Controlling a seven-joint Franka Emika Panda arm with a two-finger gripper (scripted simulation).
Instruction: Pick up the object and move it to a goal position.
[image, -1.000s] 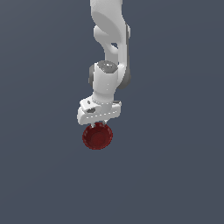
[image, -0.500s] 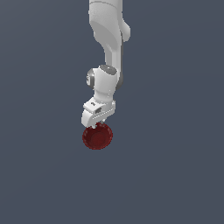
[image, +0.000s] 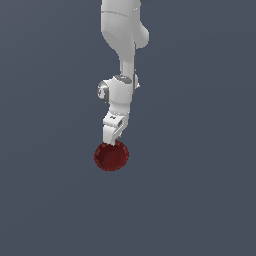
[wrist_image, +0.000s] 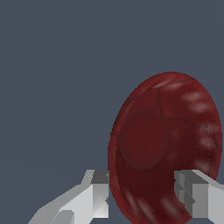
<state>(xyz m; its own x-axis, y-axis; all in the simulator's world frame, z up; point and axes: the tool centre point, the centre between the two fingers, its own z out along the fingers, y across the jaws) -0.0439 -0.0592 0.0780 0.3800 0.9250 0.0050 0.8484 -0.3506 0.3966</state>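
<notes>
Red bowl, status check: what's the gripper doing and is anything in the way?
Gripper open at the red bowl, fingers on either side of its wall. Bowl upright. Nothing else in view nearby.

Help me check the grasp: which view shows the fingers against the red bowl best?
The wrist view: both fingers flank the red bowl up close. The exterior view shows the bowl small beneath the gripper, fingertips indistinct.

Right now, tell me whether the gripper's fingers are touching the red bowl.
Not pressed against it. The wrist view shows the gripper open with one finger on each side of the red bowl's wall, a wide gap between them.
</notes>
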